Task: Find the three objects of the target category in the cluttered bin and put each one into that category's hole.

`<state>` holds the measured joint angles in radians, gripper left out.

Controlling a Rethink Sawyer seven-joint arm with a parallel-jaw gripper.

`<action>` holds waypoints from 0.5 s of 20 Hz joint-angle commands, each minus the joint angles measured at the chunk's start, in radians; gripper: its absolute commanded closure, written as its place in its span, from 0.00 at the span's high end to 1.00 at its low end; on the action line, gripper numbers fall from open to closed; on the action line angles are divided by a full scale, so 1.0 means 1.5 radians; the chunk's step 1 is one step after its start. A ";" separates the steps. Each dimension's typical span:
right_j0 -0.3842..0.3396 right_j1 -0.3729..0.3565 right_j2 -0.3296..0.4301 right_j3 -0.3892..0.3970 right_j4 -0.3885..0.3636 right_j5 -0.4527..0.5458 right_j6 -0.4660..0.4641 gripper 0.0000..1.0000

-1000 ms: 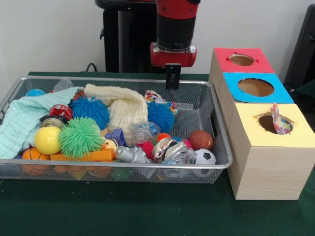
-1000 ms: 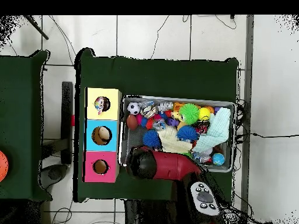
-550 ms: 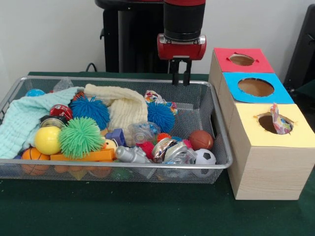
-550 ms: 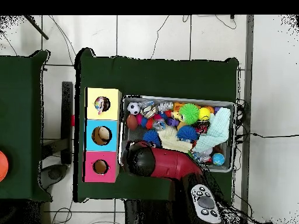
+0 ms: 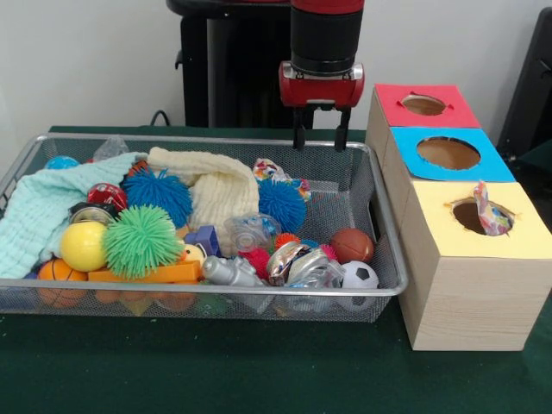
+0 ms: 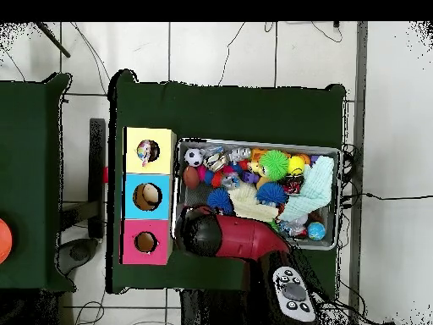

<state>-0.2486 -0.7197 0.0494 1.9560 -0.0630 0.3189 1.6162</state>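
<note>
A crinkly printed packet (image 5: 490, 216) is poking out of the yellow box's hole (image 5: 466, 217) at the right of the frame, so my read is that wrappers are the category being hunted. Two likely candidates are in the wire bin (image 5: 385, 259). One is a small patterned wrapper (image 5: 267, 167) at centre frame, tucked between the cream cloth (image 5: 216, 185) and the blue spiky ball (image 5: 283, 204). The other is a shiny foil packet (image 5: 289, 259), lower and nearer the front rim, bunched among clear plastic bits (hard to say where one ends and the next begins).

Both look feather-light, thin and crackly. They should crumple rather than resist, and the foil is probably slick. A pinch on a raised fold or free corner looks best, because a flat face would likely slide away. The patterned wrapper stands proud of its neighbours, which makes it the easier take.

The gripper (image 5: 321, 138) hangs above the bin's back rim, upper centre of the frame, with its fingers (image 5: 300, 136) spread apart and nothing between them. It is well above the clutter.

In the overhead view the red arm (image 6: 241, 239) covers the bin's lower left corner. Everything sits on the green counter (image 5: 259, 371).
</note>
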 commanded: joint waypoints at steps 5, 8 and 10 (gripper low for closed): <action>-0.032 0.019 -0.009 -0.042 -0.057 -0.028 0.039 1.00; -0.056 0.017 -0.011 -0.042 -0.077 -0.023 0.022 1.00; -0.072 0.020 -0.007 -0.044 -0.091 -0.027 0.016 1.00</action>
<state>-0.2882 -0.7155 0.0384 1.9556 -0.1219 0.3187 1.6162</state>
